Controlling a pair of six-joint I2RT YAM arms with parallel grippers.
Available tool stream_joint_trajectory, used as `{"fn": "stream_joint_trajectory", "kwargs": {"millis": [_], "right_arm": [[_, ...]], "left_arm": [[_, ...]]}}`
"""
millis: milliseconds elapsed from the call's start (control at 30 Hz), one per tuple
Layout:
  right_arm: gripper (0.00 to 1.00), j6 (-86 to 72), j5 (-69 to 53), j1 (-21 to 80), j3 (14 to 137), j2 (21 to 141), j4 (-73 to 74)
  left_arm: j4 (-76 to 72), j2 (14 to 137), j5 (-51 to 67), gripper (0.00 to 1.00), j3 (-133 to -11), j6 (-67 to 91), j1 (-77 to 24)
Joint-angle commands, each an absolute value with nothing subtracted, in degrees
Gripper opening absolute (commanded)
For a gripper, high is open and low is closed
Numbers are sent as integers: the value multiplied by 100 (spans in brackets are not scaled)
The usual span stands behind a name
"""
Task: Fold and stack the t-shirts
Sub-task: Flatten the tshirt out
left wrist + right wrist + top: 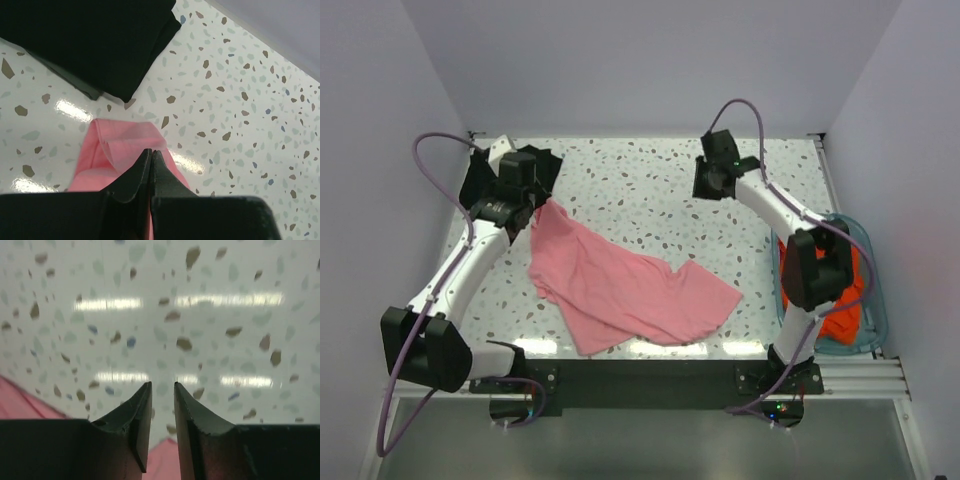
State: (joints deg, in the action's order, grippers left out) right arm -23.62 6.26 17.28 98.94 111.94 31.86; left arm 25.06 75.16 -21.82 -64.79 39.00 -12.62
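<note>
Pink shirt [620,290] hangs from my left gripper [151,152], jaws pinched tight on one corner. Its long axis runs from there back and to the right. The loose end lies behind my right gripper [162,387], the nearer one, jaws a crack apart and empty. A folded black shirt [90,40] sits just ahead of the left jaws, with bare table [640,190] between the grippers.

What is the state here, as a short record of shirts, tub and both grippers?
pink t-shirt: lying crumpled on the table, one corner in the left gripper
black t-shirt: folded, at the table's far left corner
orange-red shirts: in the teal tub at the right edge
left gripper: shut on the pink t-shirt's corner
right gripper: jaws slightly apart, nothing between them, over bare table
</note>
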Motion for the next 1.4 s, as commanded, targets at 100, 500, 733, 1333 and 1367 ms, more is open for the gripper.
{"fn": "stream_joint_trajectory", "kwargs": {"millis": [100, 500, 733, 1333, 1367], "right_arm": [[44, -2873, 1450, 2654, 6956, 8105, 3172], [54, -4754, 1485, 3989, 4105, 6486, 3771], [63, -5194, 1617, 4262, 3675, 7179, 3175], [0, -3694, 2083, 2219, 6663, 10158, 2785], [0, -3578, 2092, 2041, 7175, 10508, 2917]], "left_arm": [[2250, 7076, -2162, 0, -6249, 4034, -1195], [2320, 6724, -1908, 0, -6012, 4069, -1178], [2294, 6662, -1793, 0, -5950, 4096, -1178], [2285, 6697, -1810, 0, -5801, 4008, -1178], [2320, 6689, -1845, 0, -5783, 4008, -1178]]}}
